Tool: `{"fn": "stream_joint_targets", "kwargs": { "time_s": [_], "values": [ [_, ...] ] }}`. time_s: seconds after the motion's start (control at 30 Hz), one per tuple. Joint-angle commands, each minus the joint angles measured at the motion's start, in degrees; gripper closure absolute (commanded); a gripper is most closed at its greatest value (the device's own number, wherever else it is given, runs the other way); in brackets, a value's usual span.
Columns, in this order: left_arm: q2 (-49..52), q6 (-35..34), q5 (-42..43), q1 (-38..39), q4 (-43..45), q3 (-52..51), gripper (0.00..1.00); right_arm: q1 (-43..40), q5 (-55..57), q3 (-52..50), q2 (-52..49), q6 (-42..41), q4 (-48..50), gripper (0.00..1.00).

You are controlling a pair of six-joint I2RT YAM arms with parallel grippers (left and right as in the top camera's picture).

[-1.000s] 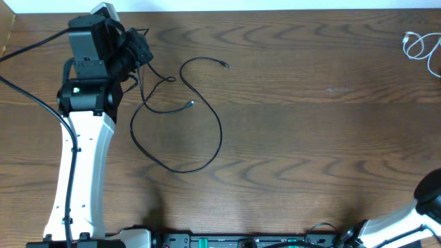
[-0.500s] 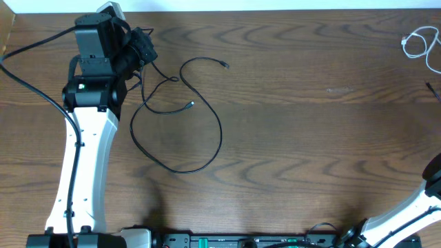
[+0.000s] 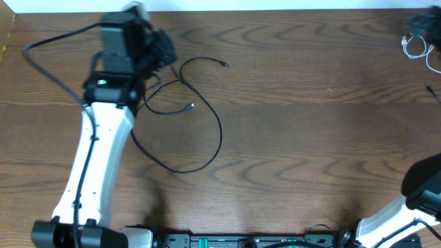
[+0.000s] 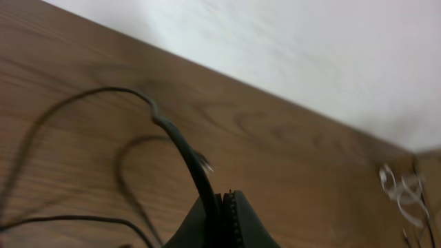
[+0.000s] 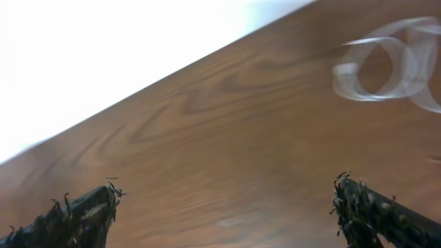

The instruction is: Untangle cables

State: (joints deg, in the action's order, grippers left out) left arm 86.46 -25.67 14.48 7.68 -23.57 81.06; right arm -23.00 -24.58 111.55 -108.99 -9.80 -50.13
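Left arm point(image 3: 89, 158) reaches from the near left corner of the table point(image 3: 310, 138) up along the left side, white link angled slightly inward and dark wrist close to the far edge. Left gripper point(image 4: 224, 198) sits high over the wood there, jaws pinched together on the black cable point(image 4: 185, 150), which rises from between the fingers and curves away. The overhead view is smeared around the wrist, so the exact grip point is hard to make out from above. From the gripper the black cable runs out over the left half of the table. One small plug end lies nearer the far edge, another a little closer in, and a wide loop sags toward the middle. The strands cross each other just beside the gripper. Right arm point(image 3: 424, 186) shows as a dark joint and white link at the near right corner, its gripper a dark blur at the far right corner. Right gripper point(image 5: 226, 194) holds its jaws spread wide, empty, above bare wood. White cable point(image 3: 406, 47) lies coiled in small loops at the far right corner, ahead of those open fingers, not touching them and well apart from the black cable. The left arm's own thick black lead point(image 3: 55, 58) arcs over the far left corner. A pale wall point(image 4: 310, 55) stands behind the far edge.
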Motion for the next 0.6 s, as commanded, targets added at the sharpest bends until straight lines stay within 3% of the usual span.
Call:
{"fn": "stream_joint_targets", "kwargs": {
  "time_s": [0.0,0.17,0.23,0.3,0.37,0.47,0.57],
  "values": [
    [2.8,0.1,0.3,6.7,0.3,0.9,0.93,4.7,-1.0,0.0,-0.3,1.3,0.0,0.01],
    [8.2,0.1,3.0,17.5,0.3,0.9,0.92,8.9,4.8,0.0,-0.3,1.3,0.2,0.01],
    [10.0,0.1,3.0,20.6,0.3,0.9,0.75,9.3,4.7,0.0,-0.3,1.3,0.2,0.01],
    [11.1,0.2,3.0,22.5,0.3,0.9,0.45,9.4,4.7,0.0,-0.3,1.3,-0.1,0.01],
    [11.1,0.2,3.0,23.3,0.3,0.9,0.24,9.4,4.5,0.0,-0.3,1.2,-0.5,0.01],
    [9.9,0.2,2.9,22.3,0.9,1.0,0.11,10.1,4.5,0.0,-0.3,1.3,-1.4,0.01],
    [6.6,0.2,2.9,19.0,0.9,1.0,0.09,11.9,4.5,-0.6,-0.5,1.3,-2.0,0.01]
  ]
}}
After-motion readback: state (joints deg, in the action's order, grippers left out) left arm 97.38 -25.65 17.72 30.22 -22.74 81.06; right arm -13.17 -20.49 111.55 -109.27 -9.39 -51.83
